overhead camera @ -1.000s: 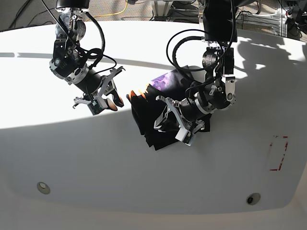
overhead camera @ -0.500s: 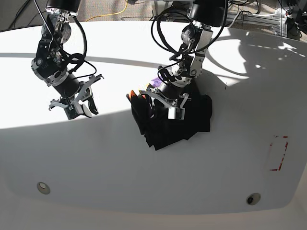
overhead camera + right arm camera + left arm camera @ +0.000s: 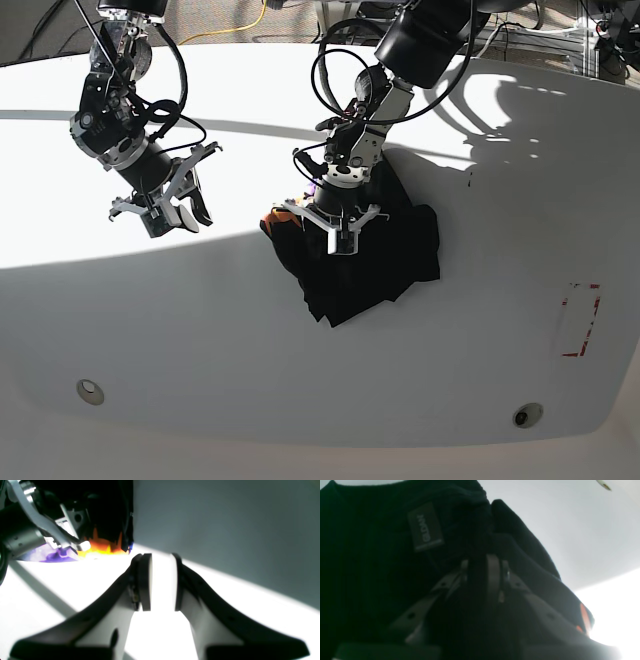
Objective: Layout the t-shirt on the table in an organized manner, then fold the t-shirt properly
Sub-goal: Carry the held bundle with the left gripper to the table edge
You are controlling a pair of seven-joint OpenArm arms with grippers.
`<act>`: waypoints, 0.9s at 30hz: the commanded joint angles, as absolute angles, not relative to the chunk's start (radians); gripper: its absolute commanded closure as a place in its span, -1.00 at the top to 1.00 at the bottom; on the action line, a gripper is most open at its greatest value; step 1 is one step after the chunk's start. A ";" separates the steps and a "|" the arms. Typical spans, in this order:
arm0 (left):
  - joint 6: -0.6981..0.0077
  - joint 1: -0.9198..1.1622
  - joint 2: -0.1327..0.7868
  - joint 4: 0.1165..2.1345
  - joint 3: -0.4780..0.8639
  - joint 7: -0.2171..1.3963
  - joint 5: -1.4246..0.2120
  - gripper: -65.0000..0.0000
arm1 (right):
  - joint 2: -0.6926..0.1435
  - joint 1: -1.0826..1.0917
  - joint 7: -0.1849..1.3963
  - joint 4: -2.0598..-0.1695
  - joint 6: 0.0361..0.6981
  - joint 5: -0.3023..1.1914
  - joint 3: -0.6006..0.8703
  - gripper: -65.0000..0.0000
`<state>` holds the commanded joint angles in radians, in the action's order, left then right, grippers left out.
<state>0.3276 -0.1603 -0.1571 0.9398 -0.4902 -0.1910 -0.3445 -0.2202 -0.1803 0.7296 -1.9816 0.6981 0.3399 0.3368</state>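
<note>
The left gripper (image 3: 338,238) is now pressing down into the bunched t-shirt (image 3: 375,262), jaws pinched on a fold just below the neck label, while off to its side the right gripper (image 3: 165,212), jaws slightly apart and empty, is hovering over the table (image 3: 200,330), having drifted away from the shirt.

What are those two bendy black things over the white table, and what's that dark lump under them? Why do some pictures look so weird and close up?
Those are two robot arms. Each ends in a gripper, like a hand with two jaws. The wide picture looks down on the table from above. The two close-up pictures come from small cameras on the arms' wrists, so things look huge and blurry. The dark lump is a crumpled black t-shirt with an orange and purple picture on it. The left gripper is pressed down into the shirt, and its jaws look closed on a fold of cloth. The right gripper hangs above the bare table with its jaws apart, holding nothing.
</note>
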 joint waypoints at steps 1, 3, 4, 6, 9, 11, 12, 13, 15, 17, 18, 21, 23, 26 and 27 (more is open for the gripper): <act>0.326 -0.156 -0.157 0.932 -0.479 -0.189 -0.344 -0.74 | -0.216 -0.183 0.730 -1.982 0.698 0.340 0.349 -0.64; 0.325 -0.143 -0.157 0.932 -0.464 -0.188 -0.344 -0.74 | -0.214 -0.183 0.730 -1.982 0.698 0.340 0.366 -0.64; 0.321 -0.136 -0.150 0.935 -0.461 -0.186 -0.344 -0.74 | -0.214 -0.183 0.730 -1.982 0.698 0.340 0.369 -0.64; 0.303 -0.113 -0.114 0.955 -0.460 -0.170 -0.346 -0.74 | -0.214 -0.183 0.730 -1.982 0.698 0.340 0.369 -0.64; 0.251 -0.070 -0.053 1.013 -0.452 -0.134 -0.348 -0.74 | -0.214 -0.183 0.730 -1.982 0.698 0.340 0.369 -0.64; 0.216 -0.042 -0.015 1.049 -0.435 -0.113 -0.372 -0.74 | -0.214 -0.179 0.730 -1.982 0.698 0.340 0.367 -0.64; 0.202 -0.028 0.002 1.067 -0.426 -0.104 -0.387 -0.74 | -0.214 -0.177 0.730 -1.982 0.698 0.340 0.367 -0.64; 0.188 -0.010 0.019 1.089 -0.415 -0.093 -0.404 -0.74 | -0.213 -0.177 0.730 -1.982 0.698 0.340 0.367 -0.64; 0.170 0.024 0.068 1.130 -0.390 -0.068 -0.444 -0.74 | -0.213 -0.180 0.730 -1.982 0.698 0.341 0.366 -0.64; 0.156 0.054 0.136 1.176 -0.367 -0.041 -0.484 -0.74 | -0.213 -0.177 0.730 -1.982 0.698 0.341 0.366 -0.64; 0.153 0.065 0.160 1.188 -0.361 -0.033 -0.496 -0.74 | -0.213 -0.176 0.730 -1.982 0.698 0.341 0.366 -0.64; 0.114 0.093 0.263 1.233 -0.332 -0.021 -0.550 -0.74 | -0.211 -0.176 0.730 -1.982 0.698 0.341 0.364 -0.64; 0.074 0.127 0.335 1.257 -0.303 -0.021 -0.593 -0.74 | -0.211 -0.179 0.730 -1.982 0.698 0.341 0.364 -0.64; 0.012 0.157 0.438 1.265 -0.255 -0.019 -0.661 -0.74 | -0.211 -0.179 0.730 -1.982 0.698 0.341 0.364 -0.64; 0.002 0.162 0.450 1.265 -0.249 -0.019 -0.670 -0.74 | -0.211 -0.179 0.730 -1.982 0.698 0.341 0.364 -0.64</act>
<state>0.0023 0.1619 0.4503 1.2651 -0.2493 -0.0192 -0.6697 -0.2110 -0.1788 0.7296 -1.9816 0.6981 0.3414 0.3644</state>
